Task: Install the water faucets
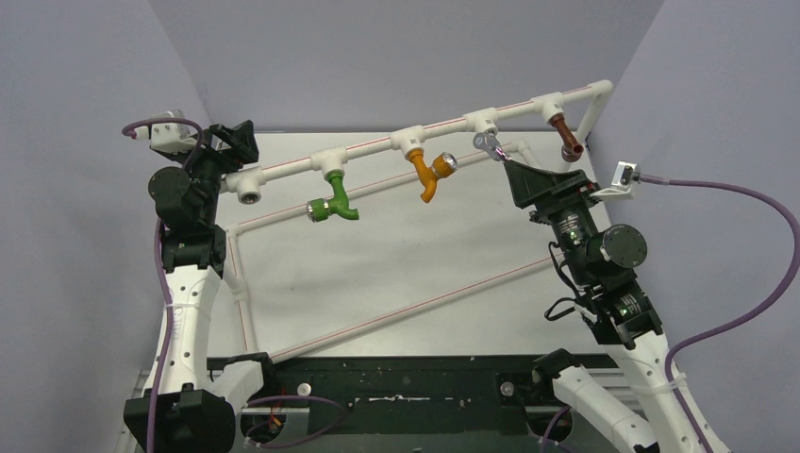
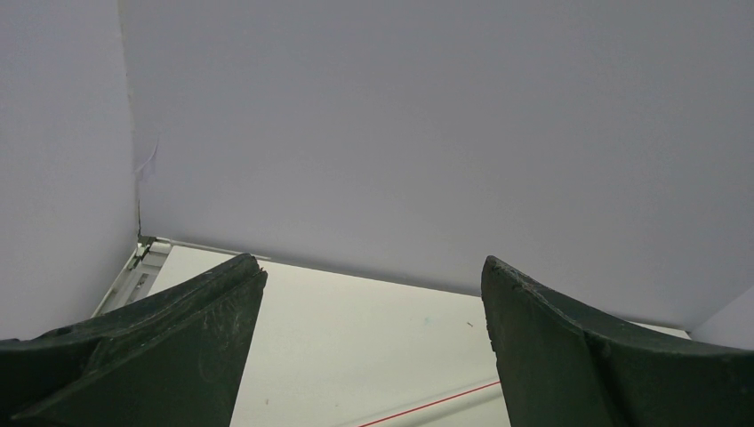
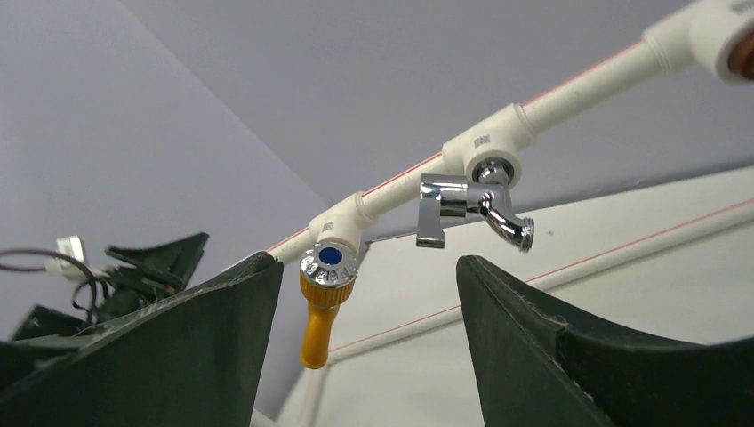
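Evidently mid-threading — right claw (image 3: 364, 262) parted and empty, chrome faucet (image 3: 467, 205) just above it — so next comes a square grip and twist.

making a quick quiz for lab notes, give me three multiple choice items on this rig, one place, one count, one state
1. The chrome faucet hangs: A between the orange tap and the brown tap; B left of the orange tap; C right of the brown tap.
2. Taps on the white pipe: A three; B five; C four.
3. The right gripper has its jaws: A shut on the faucet; B open, holding nothing; C shut on the orange tap.
Answers: A, the top view shows it between those two; C, green tap, orange, chrome, brown; B, a wide gap with nothing gripped in it.
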Robot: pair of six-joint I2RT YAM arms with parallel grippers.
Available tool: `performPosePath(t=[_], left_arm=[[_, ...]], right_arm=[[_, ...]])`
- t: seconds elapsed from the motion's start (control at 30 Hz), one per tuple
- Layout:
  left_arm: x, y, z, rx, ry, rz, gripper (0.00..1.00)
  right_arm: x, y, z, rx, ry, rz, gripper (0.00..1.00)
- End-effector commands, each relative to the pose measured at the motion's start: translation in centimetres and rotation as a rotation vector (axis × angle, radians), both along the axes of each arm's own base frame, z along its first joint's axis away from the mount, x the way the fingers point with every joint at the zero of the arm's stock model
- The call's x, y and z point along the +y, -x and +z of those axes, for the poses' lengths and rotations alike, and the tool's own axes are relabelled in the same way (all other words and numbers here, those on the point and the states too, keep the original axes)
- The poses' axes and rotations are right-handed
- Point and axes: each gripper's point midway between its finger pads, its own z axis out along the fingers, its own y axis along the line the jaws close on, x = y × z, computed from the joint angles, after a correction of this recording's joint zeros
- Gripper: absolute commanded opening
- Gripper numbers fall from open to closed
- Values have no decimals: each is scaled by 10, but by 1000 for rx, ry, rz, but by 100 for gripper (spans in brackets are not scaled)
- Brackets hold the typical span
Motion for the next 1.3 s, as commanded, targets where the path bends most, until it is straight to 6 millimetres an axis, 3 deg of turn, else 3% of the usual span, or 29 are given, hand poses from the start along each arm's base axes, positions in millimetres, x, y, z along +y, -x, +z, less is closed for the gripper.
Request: performPosePath(t=[0.0,0.27,0.43,0.63,0.93,1.13,1.27], left_arm=[[-2,-3,-146,451,63,-23,90],[-2,-3,-146,449,64,-26,90],[-2,-3,-145,446,66,-26,90],[-2,-3,-145,445,66,-26,90],[-1,-3,-145,446,67,-24,90],[0,-3,-146,449,70,-22,90],[1,-4,-146,448,74,-22,90]], right_arm=[[20,-1,2,-253,487,87,75],[6,-24,-7,-505,999,-55,77],[-4,-48,-5,-547,1162,-166,78],[-6,-72,6,-531,1201,-229,71],[2,-96,6,-507,1184,-248,62],[2,-110,-2,-461,1176,-268,55],[2,-116,-10,-431,1151,-282,44]])
